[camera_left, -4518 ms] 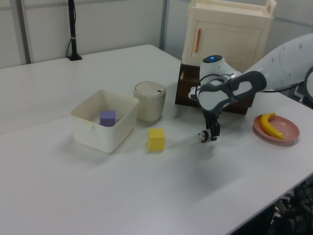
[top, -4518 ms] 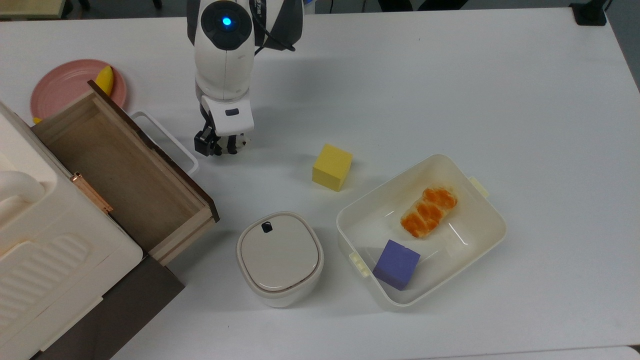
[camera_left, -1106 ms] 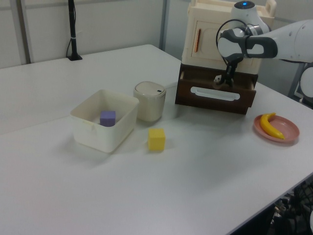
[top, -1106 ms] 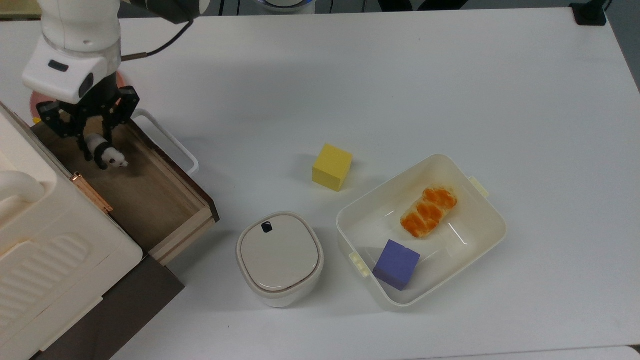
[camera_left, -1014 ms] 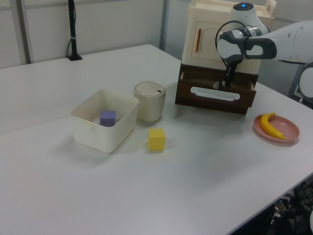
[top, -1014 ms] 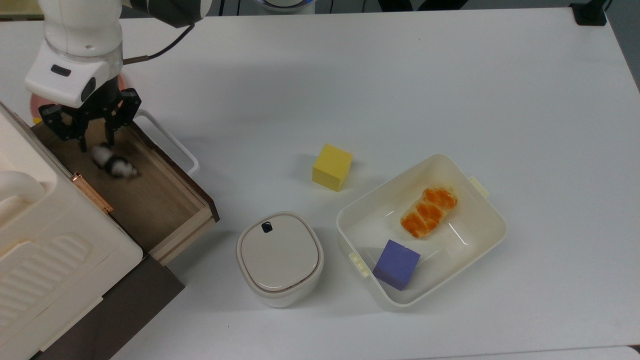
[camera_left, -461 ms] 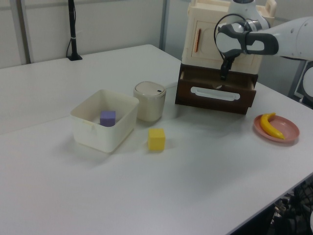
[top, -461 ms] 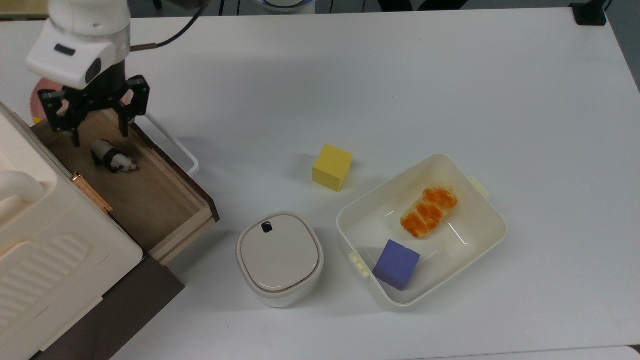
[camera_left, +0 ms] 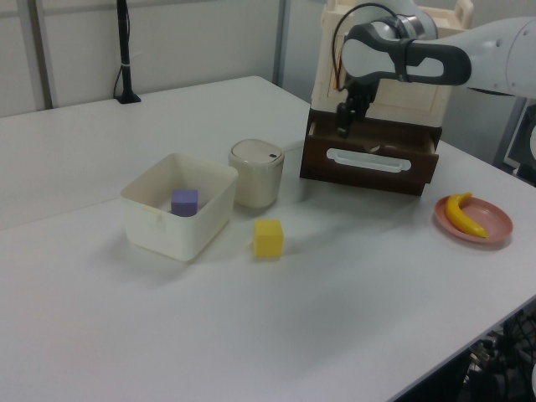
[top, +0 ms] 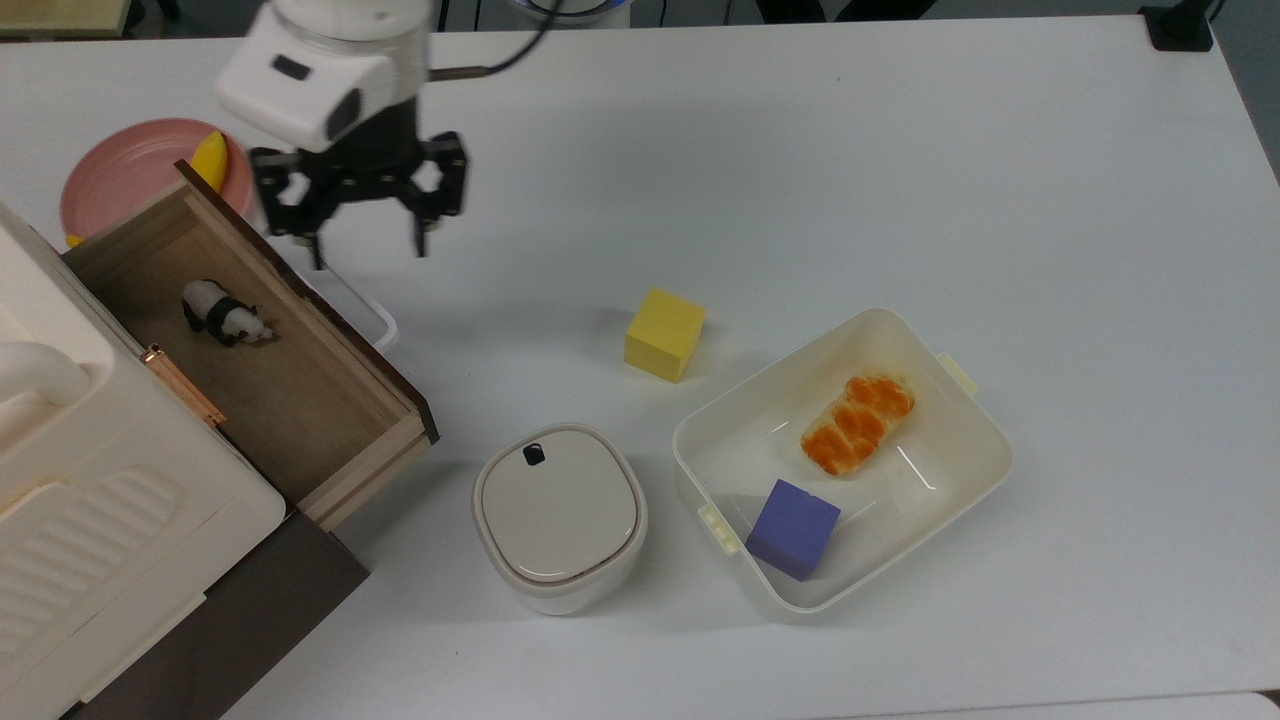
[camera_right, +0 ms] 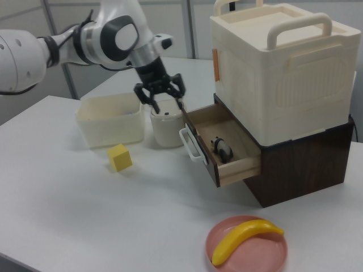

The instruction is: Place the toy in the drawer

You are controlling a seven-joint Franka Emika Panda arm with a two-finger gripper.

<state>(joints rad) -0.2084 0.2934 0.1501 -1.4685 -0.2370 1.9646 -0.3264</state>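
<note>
Black-and-white, the panda toy (top: 226,316) lies on the light-wood floor of the open drawer (top: 330,425), toward the drawer's far end in the top view and close to the cream storage box (top: 95,500) stacked above the cabinet; in the right view you see it (camera_right: 222,148) on its side inside the drawer (camera_right: 238,167), clear of the walls. You find the gripper (top: 367,247) outside the drawer, on the top view's right of it, above the white loop handle (top: 350,295) and the white table (top: 800,150), so the toy lies down and to the top view's left of the tool, with the dark front panel between them. Its fingers (top: 420,240) are spread wide and hold nothing, touching neither toy nor handle as far as you can tell. Judging from this, the placing is done; if you mean to close the drawer, its long axis runs diagonally in the top view and a push would go on the front panel.
</note>
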